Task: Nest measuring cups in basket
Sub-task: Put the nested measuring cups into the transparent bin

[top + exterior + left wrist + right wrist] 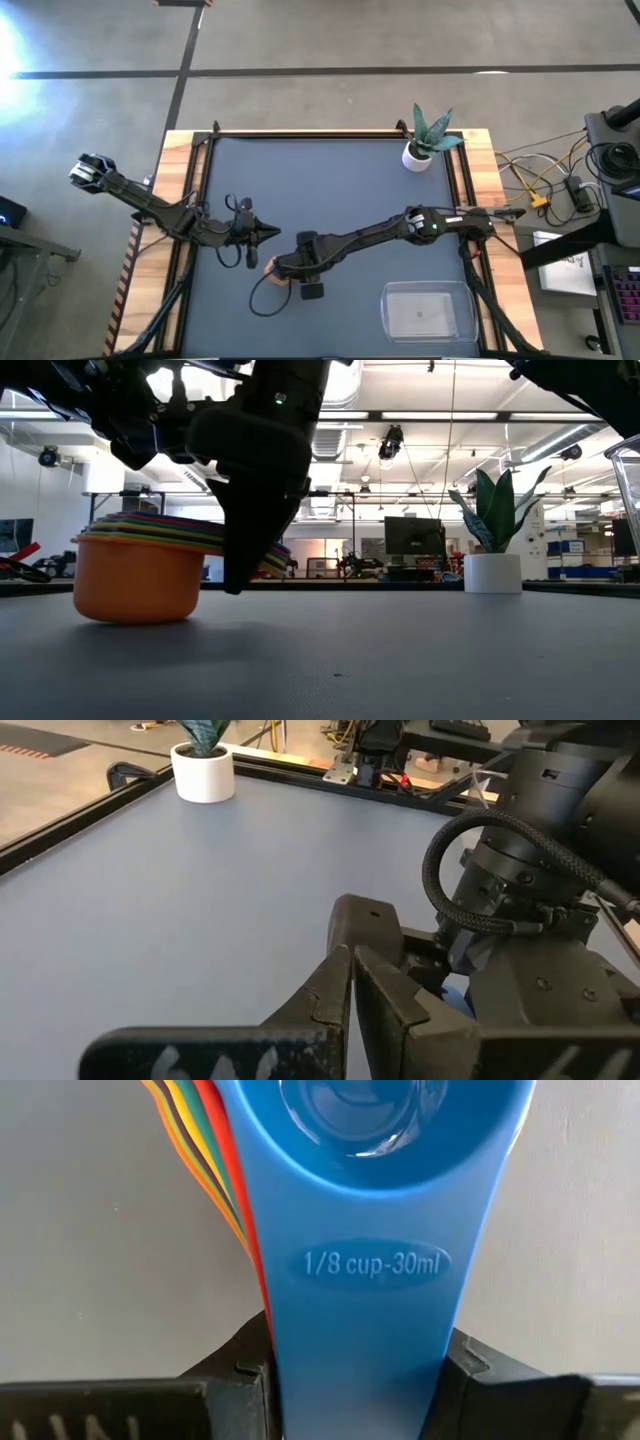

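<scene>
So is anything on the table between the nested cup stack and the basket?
Nothing visible: bare table separates the stack of measuring cups, handles between the right gripper's fingers, from the basket. The plant pot stands far off.

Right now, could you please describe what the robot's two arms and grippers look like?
Both arms are dark, jointed links. The right arm shows a small green light and a black braided cable. The left gripper has flat dark fingers; the right gripper has blocky black ones.

We note two dark jointed arms; right arm (380, 232) bears a green light, black braided cable (480, 850), visible screw holes.
</scene>
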Motion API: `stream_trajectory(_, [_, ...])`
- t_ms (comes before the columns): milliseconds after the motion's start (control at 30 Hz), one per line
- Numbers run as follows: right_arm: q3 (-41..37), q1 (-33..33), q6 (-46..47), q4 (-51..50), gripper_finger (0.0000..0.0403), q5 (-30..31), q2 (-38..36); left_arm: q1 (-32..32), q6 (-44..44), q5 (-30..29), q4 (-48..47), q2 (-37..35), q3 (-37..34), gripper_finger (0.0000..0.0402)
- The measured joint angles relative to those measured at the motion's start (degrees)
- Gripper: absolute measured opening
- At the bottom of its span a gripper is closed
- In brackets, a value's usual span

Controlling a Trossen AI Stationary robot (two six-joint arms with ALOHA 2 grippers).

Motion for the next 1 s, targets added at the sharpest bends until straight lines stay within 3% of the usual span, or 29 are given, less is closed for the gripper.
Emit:
stream_trajectory(567, [-0.07,0.60,-0.04,-3.61,0.0131,-0.59,-1.22,0.04,0.95,-0.17,0.00,0.04,0.00,0.0000])
stream_trajectory(1000, [-1.38,2.57,0.44,-5.19,0.0130,-0.11,-8.93,0.07,0.62,-0.15,0.31,0.04,0.00,0.0000])
